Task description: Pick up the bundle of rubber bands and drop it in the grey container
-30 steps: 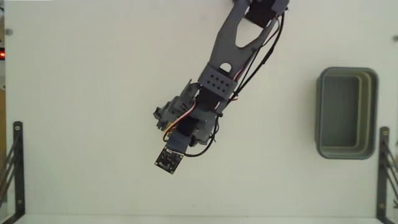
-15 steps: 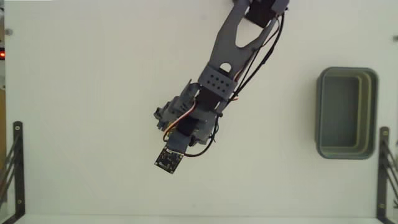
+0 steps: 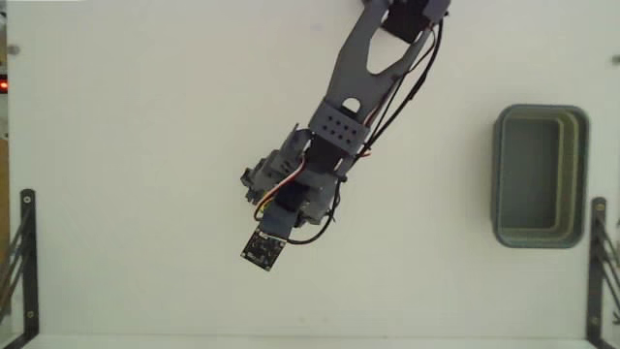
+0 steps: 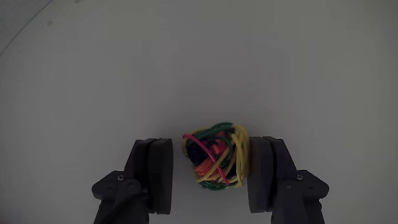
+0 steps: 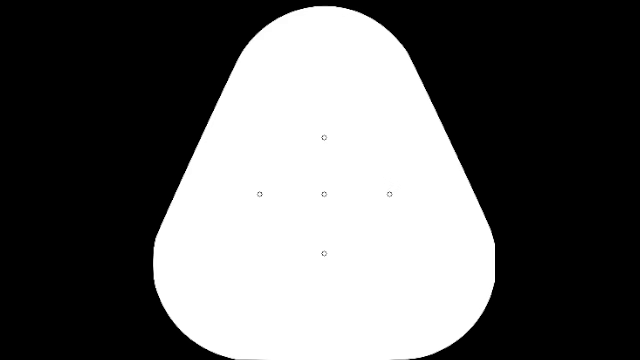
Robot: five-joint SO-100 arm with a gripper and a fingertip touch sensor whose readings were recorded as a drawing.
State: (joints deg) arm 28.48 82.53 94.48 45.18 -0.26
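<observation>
Between the two dark pads at the bottom of the wrist view sits the bundle of rubber bands (image 4: 216,157), a small tangle of yellow, green and red loops resting on the pale tabletop (image 4: 199,62). The jaws (image 4: 210,167) stand partly open around it: the right pad touches or nearly touches the yellow loops, while a narrow gap shows on the left, so nothing is clamped. Both pads end just above the lower edge. Farther off, in the fixed view, the arm (image 3: 339,136) hides the bundle and the pads entirely. Well apart, near the right edge, stands the grey container (image 3: 540,175), showing nothing inside.
</observation>
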